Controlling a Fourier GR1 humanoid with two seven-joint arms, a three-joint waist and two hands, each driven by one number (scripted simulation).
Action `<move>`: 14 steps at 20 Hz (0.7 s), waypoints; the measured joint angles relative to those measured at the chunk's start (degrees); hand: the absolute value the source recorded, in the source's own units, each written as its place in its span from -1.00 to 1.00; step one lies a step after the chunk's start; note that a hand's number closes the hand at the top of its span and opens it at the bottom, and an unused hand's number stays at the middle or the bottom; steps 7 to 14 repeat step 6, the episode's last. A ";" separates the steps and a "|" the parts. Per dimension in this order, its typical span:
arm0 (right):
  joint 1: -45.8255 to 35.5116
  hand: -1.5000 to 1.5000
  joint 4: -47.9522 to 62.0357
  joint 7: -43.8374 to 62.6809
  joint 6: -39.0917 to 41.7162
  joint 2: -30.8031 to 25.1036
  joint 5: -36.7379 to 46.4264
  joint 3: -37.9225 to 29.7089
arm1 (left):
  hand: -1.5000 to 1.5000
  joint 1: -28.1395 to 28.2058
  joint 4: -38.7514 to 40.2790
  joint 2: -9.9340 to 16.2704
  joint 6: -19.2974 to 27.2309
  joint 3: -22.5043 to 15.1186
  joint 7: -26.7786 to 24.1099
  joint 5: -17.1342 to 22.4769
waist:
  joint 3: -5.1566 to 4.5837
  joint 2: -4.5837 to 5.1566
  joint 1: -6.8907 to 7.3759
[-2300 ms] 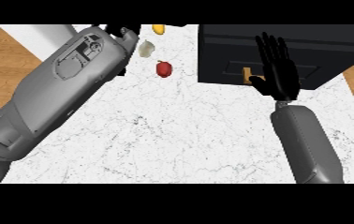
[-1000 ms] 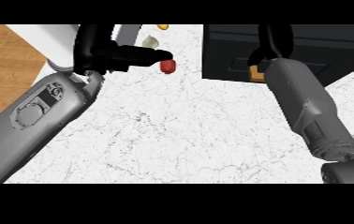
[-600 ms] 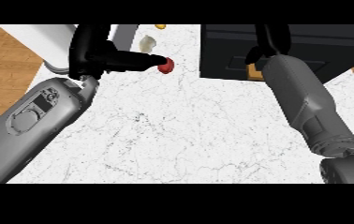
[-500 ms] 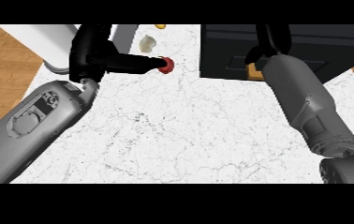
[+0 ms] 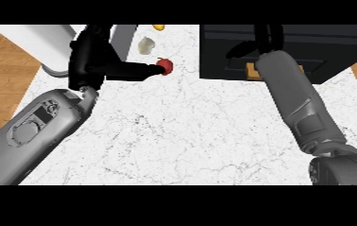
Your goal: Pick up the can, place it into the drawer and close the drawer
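A small red can (image 5: 166, 66) stands on the white marble counter (image 5: 188, 135), left of the black open drawer (image 5: 317, 45). My left hand (image 5: 94, 59) comes in from the left, and its straight fingers (image 5: 140, 71) reach right until their tips touch the can's left side. They are not curled round it. My right hand (image 5: 263, 37) rests over the drawer with its fingers pointing away and its thumb spread to the left. It holds nothing, and its forearm (image 5: 293, 97) hides part of the drawer's front edge.
A pale lumpy item (image 5: 146, 45) and a yellow-orange item (image 5: 159, 27) lie behind the can. A white and grey appliance (image 5: 42, 43) stands at the back left, with wooden floor (image 5: 10, 78) beyond the counter's left edge. An orange (image 5: 301, 70) handle shows on the drawer's front.
My left arm has drawn back to the left, and its fingers have stretched right to reach the can. The can has barely shifted. My right hand stays over the drawer.
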 measured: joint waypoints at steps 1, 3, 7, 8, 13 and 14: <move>-0.39 -1.00 -0.26 -0.52 0.98 0.59 -1.77 -1.41 | -1.00 0.47 0.13 0.25 -0.02 0.24 -0.17 -0.07 | 0.01 -0.09 -0.23; -1.08 -1.00 -0.55 -1.51 3.04 1.49 -4.90 -3.87 | -1.00 1.08 -0.09 0.37 0.03 0.43 -0.06 -0.24 | 0.02 -0.24 -0.53; -1.79 -1.00 -0.62 -2.98 5.98 1.66 -8.57 -6.61 | -1.00 2.49 -0.85 0.75 -0.27 1.15 -0.42 -0.49 | -0.03 -0.33 -0.68; -1.79 -1.00 -0.62 -2.98 5.98 1.66 -8.57 -6.61 | -1.00 2.49 -0.85 0.75 -0.27 1.15 -0.42 -0.49 | -0.03 -0.33 -0.68; -1.79 -1.00 -0.62 -2.98 5.98 1.66 -8.57 -6.61 | -1.00 2.49 -0.85 0.75 -0.27 1.15 -0.42 -0.49 | -0.03 -0.33 -0.68; -1.79 -1.00 -0.62 -2.98 5.98 1.66 -8.57 -6.61 | -1.00 2.49 -0.85 0.75 -0.27 1.15 -0.42 -0.49 | -0.03 -0.33 -0.68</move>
